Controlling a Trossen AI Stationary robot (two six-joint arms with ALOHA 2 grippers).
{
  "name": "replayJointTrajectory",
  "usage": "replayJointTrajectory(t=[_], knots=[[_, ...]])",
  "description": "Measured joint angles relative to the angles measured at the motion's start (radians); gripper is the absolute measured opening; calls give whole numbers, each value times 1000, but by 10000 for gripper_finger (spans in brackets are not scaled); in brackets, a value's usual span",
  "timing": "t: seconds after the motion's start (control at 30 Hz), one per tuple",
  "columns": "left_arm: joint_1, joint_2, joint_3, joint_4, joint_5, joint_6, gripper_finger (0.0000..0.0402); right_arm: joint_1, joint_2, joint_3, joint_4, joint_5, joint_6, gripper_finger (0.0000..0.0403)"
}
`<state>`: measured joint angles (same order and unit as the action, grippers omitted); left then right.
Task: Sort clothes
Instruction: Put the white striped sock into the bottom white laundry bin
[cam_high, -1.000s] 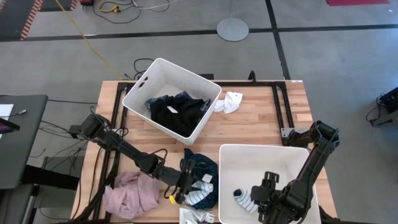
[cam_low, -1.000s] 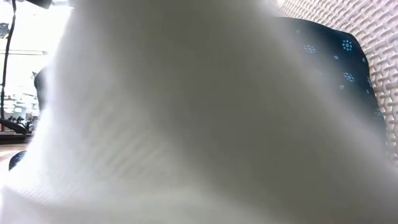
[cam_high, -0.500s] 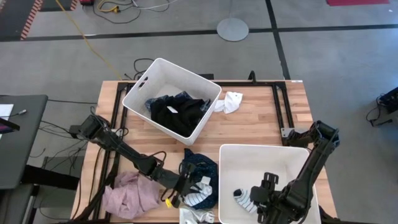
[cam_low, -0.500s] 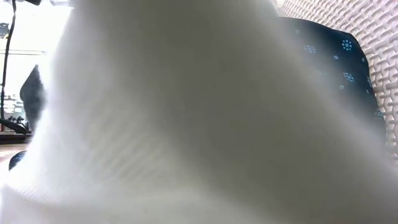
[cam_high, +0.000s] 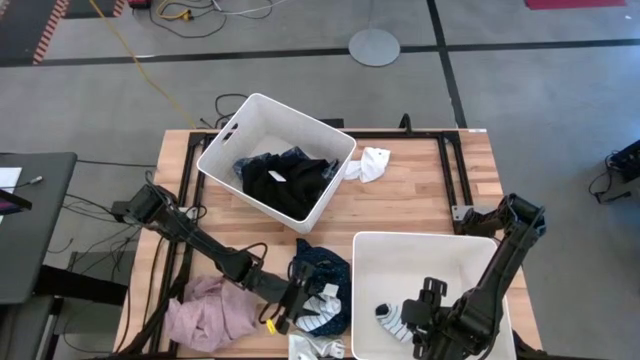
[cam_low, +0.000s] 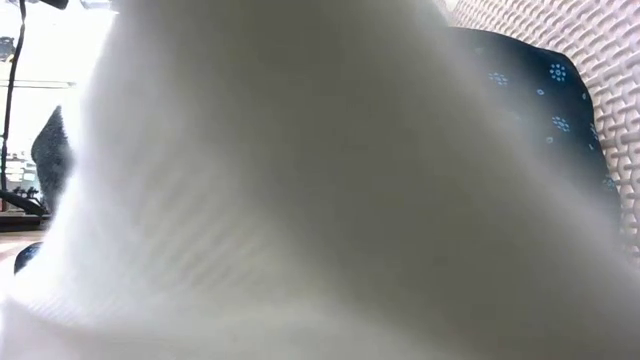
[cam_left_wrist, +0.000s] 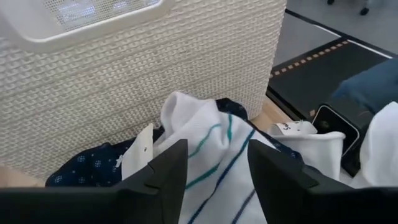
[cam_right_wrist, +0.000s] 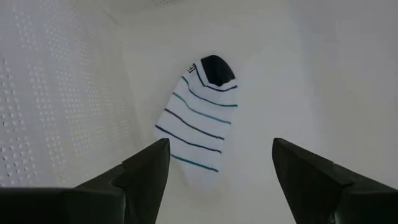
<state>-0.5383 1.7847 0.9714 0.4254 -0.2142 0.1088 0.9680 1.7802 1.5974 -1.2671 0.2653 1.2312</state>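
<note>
White tag (cam_left_wrist: 142, 144) on navy dotted garment (cam_left_wrist: 87, 169), unreadable

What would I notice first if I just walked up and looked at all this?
Probably the two big white bins: the far bin holds a black garment, and the near bin holds one striped sock with the right gripper over it, fingers wide open. Next, the left gripper poised over another striped sock on the navy dotted garment, beside a pink garment.

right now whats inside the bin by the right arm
One striped sock lies on the floor of the near bin, below the open right gripper. The arm covers the floor to the sock's right.
</note>
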Motion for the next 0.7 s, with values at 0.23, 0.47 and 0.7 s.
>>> replayJointTrajectory(t=[0.23,0.47,0.7], knots=[[14,0,0,14,0,10,107,0,0,0,1,9,0,299],[14,0,0,9,11,26,94,0,0,0,20,10,0,299],[13,9,0,15,22,18,123,0,0,0,23,10,2,299]])
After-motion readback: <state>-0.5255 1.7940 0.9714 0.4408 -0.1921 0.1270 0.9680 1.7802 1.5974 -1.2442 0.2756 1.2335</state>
